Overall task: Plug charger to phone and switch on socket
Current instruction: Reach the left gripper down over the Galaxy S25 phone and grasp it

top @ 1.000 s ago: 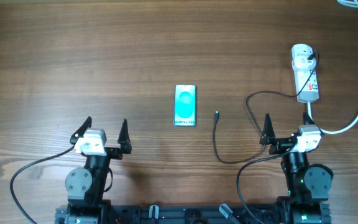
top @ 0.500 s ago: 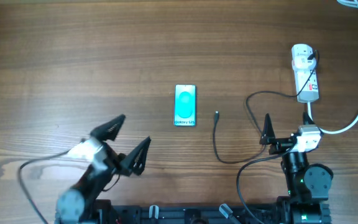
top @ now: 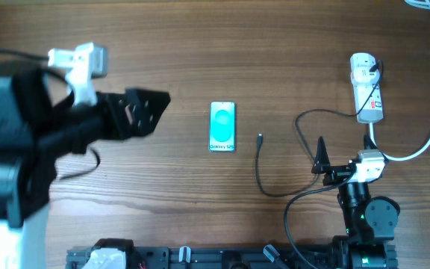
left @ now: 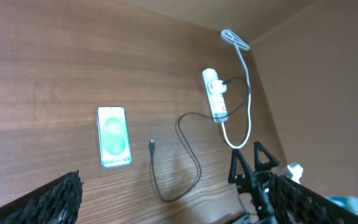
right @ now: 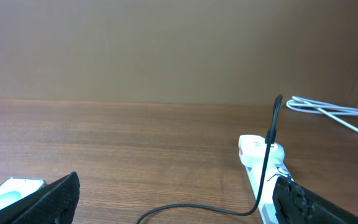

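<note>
The phone (top: 223, 126) lies flat mid-table with its cyan screen up; it also shows in the left wrist view (left: 114, 137) and at the lower left of the right wrist view (right: 10, 190). The charger's dark tip (top: 260, 137) lies on the wood just right of the phone, unplugged, and its thin black cable loops back to the adapter on the socket (top: 366, 90). My left gripper (top: 142, 110) is raised high over the left of the table, open and empty (left: 185, 211). My right gripper (top: 340, 161) rests low at the front right, open and empty (right: 176, 214).
The socket's thick white cord (top: 424, 146) curves from it past my right arm and off the far right corner. The black cable loop (top: 298, 187) lies just left of my right gripper. The table's right edge (left: 272, 118) is close to the socket.
My left arm has risen from the front left of the table and swung up toward the overhead camera, now high and pointing right. The right arm, phone and cable have not moved.
</note>
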